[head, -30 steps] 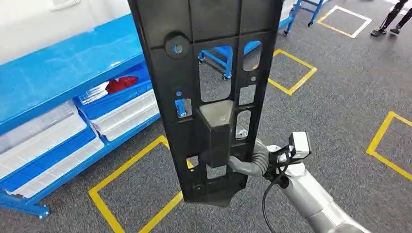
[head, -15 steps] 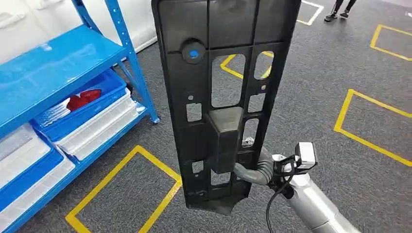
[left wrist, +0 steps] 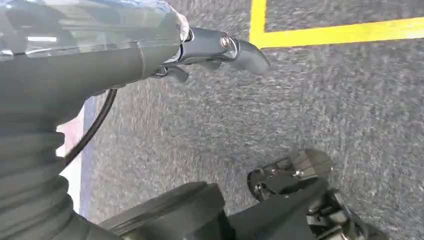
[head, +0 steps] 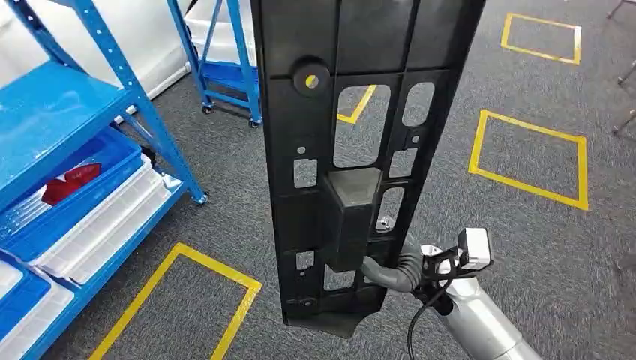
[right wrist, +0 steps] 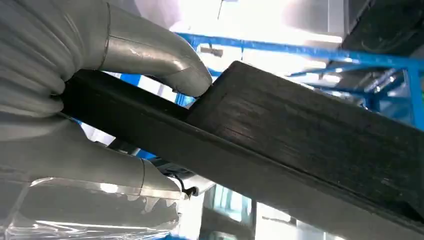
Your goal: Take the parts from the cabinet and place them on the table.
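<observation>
While the long black moulded-plastic panel (head: 352,150), pierced with rectangular and oval cut-outs and carrying a raised boxy block at mid-height, stands nearly upright in the head view, the right hand (head: 390,262) clasps it low down, just beside that block, on the end of the silver right arm (head: 480,319). The panel hangs over grey carpet marked with yellow tape squares (head: 529,161), with the blue metal shelving rack (head: 67,150) and its bins off to the left; no table shows yet.

In the left wrist view, the left hand (left wrist: 210,50) hangs over the carpet, dark fingers stretched out and holding nothing.

In the right wrist view, the grey thumb and fingers (right wrist: 150,55) wrap both faces of the panel's dark edge (right wrist: 280,135).

The part looks stiff and fairly light, though long enough to lever against a low grip; its ribs and block edges seem the surest holds, smooth faces likely slick.
</observation>
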Tool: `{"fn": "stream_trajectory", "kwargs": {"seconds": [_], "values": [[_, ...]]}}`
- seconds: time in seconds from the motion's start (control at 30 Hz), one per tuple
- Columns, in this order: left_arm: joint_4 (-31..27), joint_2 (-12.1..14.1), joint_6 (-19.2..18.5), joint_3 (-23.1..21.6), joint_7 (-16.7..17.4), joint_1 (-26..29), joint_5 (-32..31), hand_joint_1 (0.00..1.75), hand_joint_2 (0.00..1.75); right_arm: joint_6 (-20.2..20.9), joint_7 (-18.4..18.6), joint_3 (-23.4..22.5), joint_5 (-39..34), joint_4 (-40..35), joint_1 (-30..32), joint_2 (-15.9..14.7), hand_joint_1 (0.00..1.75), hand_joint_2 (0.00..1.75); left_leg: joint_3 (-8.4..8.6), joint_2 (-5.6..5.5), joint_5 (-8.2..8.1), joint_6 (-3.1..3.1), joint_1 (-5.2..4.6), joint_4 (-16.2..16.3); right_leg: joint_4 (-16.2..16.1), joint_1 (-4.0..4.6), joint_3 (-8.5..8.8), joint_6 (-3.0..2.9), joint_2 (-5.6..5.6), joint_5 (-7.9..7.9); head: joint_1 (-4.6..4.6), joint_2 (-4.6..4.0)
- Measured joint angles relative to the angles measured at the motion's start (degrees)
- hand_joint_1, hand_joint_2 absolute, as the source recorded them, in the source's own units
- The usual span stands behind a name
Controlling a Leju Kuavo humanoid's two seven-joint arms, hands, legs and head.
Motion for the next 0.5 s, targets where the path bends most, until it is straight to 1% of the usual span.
{"fn": "stream_trajectory", "kwargs": {"seconds": [0.03, 0.07, 0.1, 0.13, 0.17, 0.2, 0.23, 0.27, 0.3, 0.33, 0.37, 0.4, 0.43, 0.47, 0.5], "values": [[0.00, -0.04, 0.02, -0.07, 0.02, -0.02, -0.06, 0.00, 1.75, 0.00, 0.00, -0.07, 0.00, -0.11, 0.17, 0.00, 1.75, 1.75, 0.29, 0.63, -0.12, -0.33, 0.03, -0.15, 0.07, 0.28, -0.09, -0.43, 0.55, -0.20, 0.00, 0.00], [0.00, -0.04, 0.02, -0.09, 0.05, -0.13, -0.07, 0.00, 1.75, 0.00, 0.00, -0.31, 0.02, -0.15, 0.32, -0.11, 1.75, 1.75, 0.80, 1.22, -0.14, -0.74, 0.26, -0.26, 0.12, 0.67, -0.25, -0.88, 1.17, -0.28, 0.00, 0.00], [0.00, -0.11, 0.02, -0.13, 0.05, -0.25, -0.07, 0.00, 1.75, 0.00, 0.02, -0.40, 0.04, -0.20, 0.34, -0.15, 1.75, 1.75, 1.03, 1.79, -0.32, -1.17, 0.49, -0.29, -0.01, 0.61, -0.20, -1.41, 1.92, -0.12, 0.00, 0.00], [0.00, -0.18, 0.00, -0.20, 0.05, -0.32, -0.07, 0.00, 1.75, -0.04, 0.02, -0.42, 0.04, -0.46, 0.54, -0.18, 1.75, 1.75, 0.88, -0.23, -1.17, -1.47, 0.75, 0.59, -0.19, 0.48, -0.07, -1.82, 2.37, -0.05, 0.00, 0.00], [0.00, -0.18, 0.00, -0.24, 0.05, -0.34, -0.07, 0.00, 1.75, -0.04, 0.00, -0.48, 0.00, -0.68, 0.46, -0.42, 1.75, 1.75, -0.50, -2.38, -3.35, -1.28, 0.75, 3.63, -0.19, 0.58, -0.05, -2.22, 2.93, -0.07, -0.02, 0.00], [0.00, -0.18, -0.02, -0.31, 0.05, -0.29, -0.09, 0.00, 1.75, -0.04, 0.00, -0.48, 0.02, -0.81, 0.48, -0.42, 1.75, 1.75, -2.78, -3.41, -5.79, -1.11, 0.66, 8.37, -0.19, 0.77, -0.02, -2.62, 3.43, -0.10, 0.00, 0.00], [0.00, -0.18, -0.07, -0.48, 0.07, -0.17, -0.15, 0.00, 1.75, -0.09, 0.02, -0.48, 0.09, -0.81, 0.59, -0.44, 1.75, 1.75, -5.44, -3.98, -7.88, -0.95, 0.47, 13.45, -0.19, 1.02, -0.04, -2.83, 4.13, -0.17, 0.00, 0.00], [0.00, -0.18, -0.07, -0.57, 0.07, -0.17, -0.06, 0.00, 1.75, -0.15, 0.02, -0.48, 0.11, -0.81, 0.82, -0.44, 1.75, 1.75, -7.67, -4.27, -9.05, -0.74, 0.29, 17.45, -0.16, 1.33, -0.03, -2.95, 4.84, -0.18, 0.00, 0.00], [0.00, -0.18, -0.24, -0.63, 0.05, -0.44, -0.11, 0.00, 1.75, -0.24, 0.02, -0.48, 0.11, -0.83, 1.09, -0.44, 1.75, 1.75, -8.97, -4.31, -8.75, -0.40, 0.10, 19.22, -0.16, 1.64, 0.04, -3.03, 5.55, -0.22, 0.00, 0.00], [0.00, -0.18, -0.31, -0.72, 0.20, -0.61, -0.22, 0.00, 1.75, -0.39, 0.06, -0.48, 0.15, -0.92, 1.27, -0.44, 1.75, 1.75, -8.83, -4.34, -7.13, 0.05, -0.16, 18.10, -0.15, 1.88, 0.17, -3.09, 6.30, -0.26, 0.00, 0.00], [0.00, -0.18, -0.35, -0.81, 0.22, -0.65, -0.31, 0.00, 1.75, -0.50, 0.09, -0.48, 0.22, -1.07, 1.39, -0.44, 1.75, 1.75, -7.52, -4.57, -4.40, 0.71, -0.46, 14.53, -0.15, 2.11, 0.37, -3.15, 7.19, -0.29, 0.00, 0.00], [0.00, -0.15, -0.35, -0.87, 0.26, -0.61, -0.33, 0.00, 1.75, -0.57, 0.09, -0.48, 0.20, -1.36, 1.47, -0.44, 1.75, 1.75, -5.31, -5.49, -1.02, 1.51, -0.86, 9.08, -0.15, 2.26, 0.67, -3.21, 8.05, -0.34, 0.00, 0.00], [0.00, -0.02, -0.37, -0.87, 0.33, -0.52, -0.37, 0.00, 1.75, -0.57, 0.09, -0.50, 0.20, -1.60, 1.50, -0.50, 1.75, 1.75, -3.49, -8.02, 1.80, 2.29, -1.16, 4.29, -0.16, 2.20, 0.84, -3.22, 8.72, -0.36, 0.00, 0.00], [0.00, 0.11, -0.37, -0.87, 0.33, -0.47, -0.39, 0.00, 1.75, -0.55, 0.09, -0.50, 0.20, -1.68, 1.51, -0.55, 1.75, 1.75, -2.98, -10.92, 1.44, 3.00, -1.00, 2.77, -0.09, 2.26, 0.64, -3.06, 9.26, -0.32, 0.00, 0.00], [0.00, 0.13, -0.37, -0.90, 0.35, -0.38, -0.48, 0.00, 1.75, -0.55, 0.13, -0.50, 0.24, -1.73, 1.55, -0.57, 1.75, 1.75, -2.72, -10.61, 1.60, 2.76, -0.93, 1.38, 0.00, 1.91, 0.41, -2.79, 9.93, -0.19, -0.02, 0.00]]}}
